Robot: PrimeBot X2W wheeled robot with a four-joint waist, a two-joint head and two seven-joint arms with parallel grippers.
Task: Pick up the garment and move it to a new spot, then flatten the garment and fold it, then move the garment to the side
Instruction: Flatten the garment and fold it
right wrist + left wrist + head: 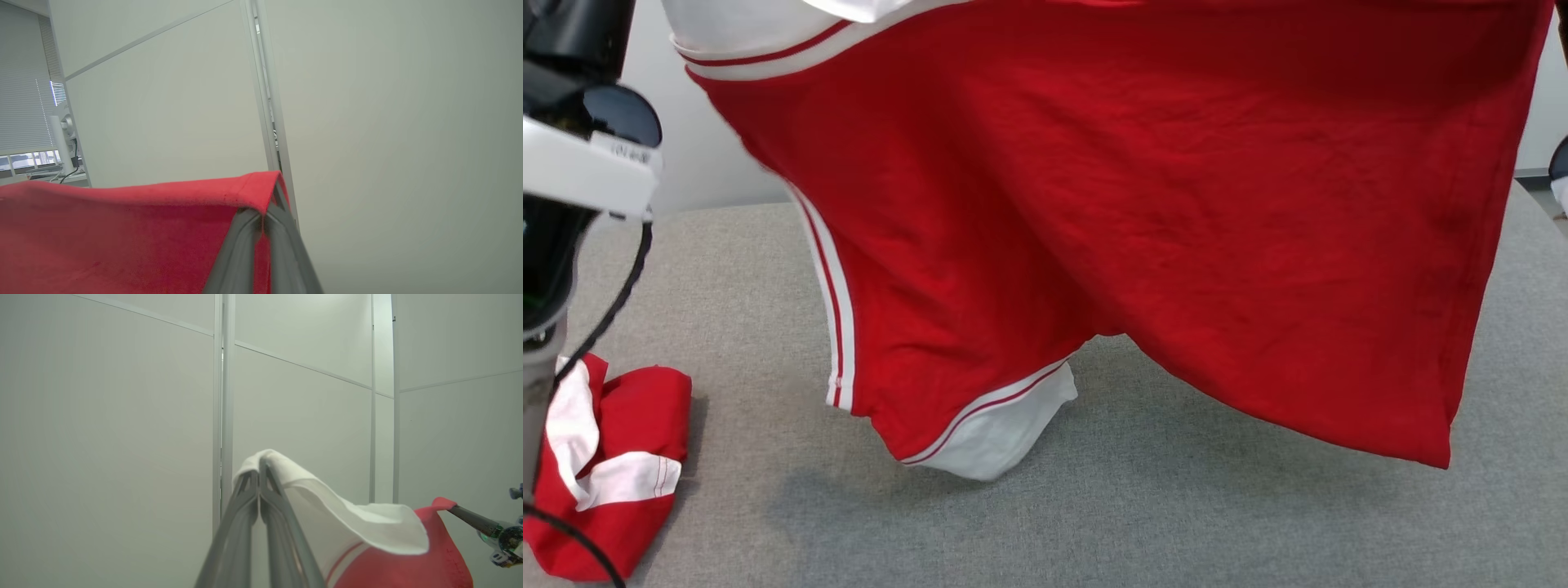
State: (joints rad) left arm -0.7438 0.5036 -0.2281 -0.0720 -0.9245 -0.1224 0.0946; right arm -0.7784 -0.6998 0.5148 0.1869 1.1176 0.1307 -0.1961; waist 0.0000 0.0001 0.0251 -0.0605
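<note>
The garment [1143, 229], red with white striped trim, hangs spread out in the air above the grey table [1176, 523]. Its lowest white cuff [1005, 433] dips down close to the tabletop. My left gripper [259, 467] is shut on a white edge of the garment [367, 522], which drapes over the fingertips. My right gripper [267, 206] is shut on a red hem corner of the garment [122, 228]. In the left wrist view the right gripper [451, 507] pinches that red corner at the far right.
A second red and white garment [605, 474] lies crumpled at the table's near left, below my left arm [588, 163] and its cable. Pale wall panels [102, 416] stand behind the table.
</note>
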